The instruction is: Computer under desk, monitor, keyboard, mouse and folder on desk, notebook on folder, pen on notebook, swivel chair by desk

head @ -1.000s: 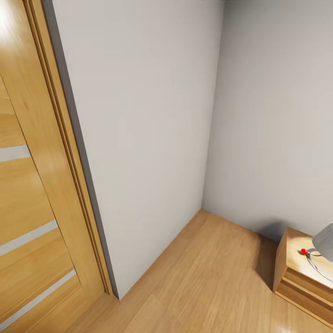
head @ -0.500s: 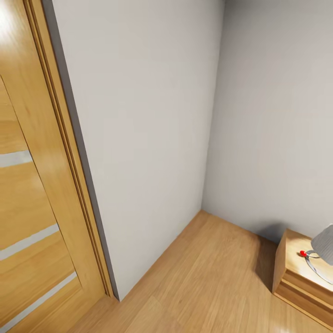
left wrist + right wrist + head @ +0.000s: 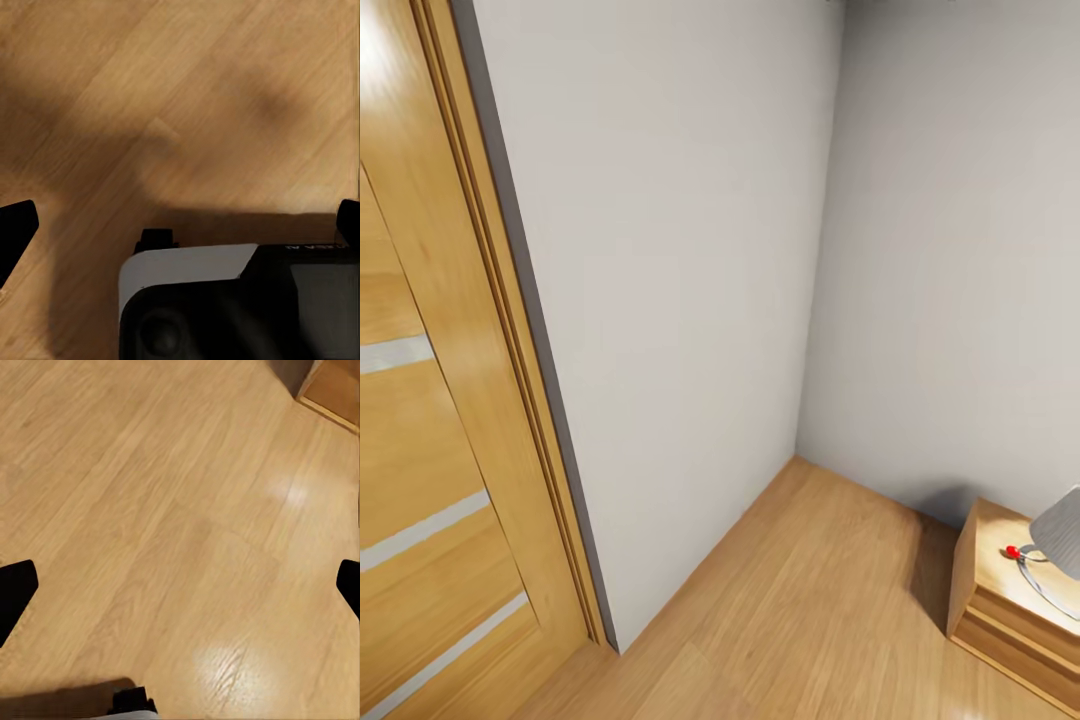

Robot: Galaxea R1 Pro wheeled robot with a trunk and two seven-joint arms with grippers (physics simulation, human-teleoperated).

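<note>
Wooden floor (image 3: 810, 590), grey walls (image 3: 680, 280), door (image 3: 430, 420).

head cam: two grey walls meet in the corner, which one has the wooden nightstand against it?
The right-hand grey wall: the low light-wood nightstand with a grey-shaded lamp stands at its foot. The left grey wall instead runs up to the wooden door frame.

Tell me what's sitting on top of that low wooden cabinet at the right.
On the wooden cabinet stands a lamp: a grey shade, a thin curved metal base and a small red knob. The frame edge cuts off the rest of the top.
</note>
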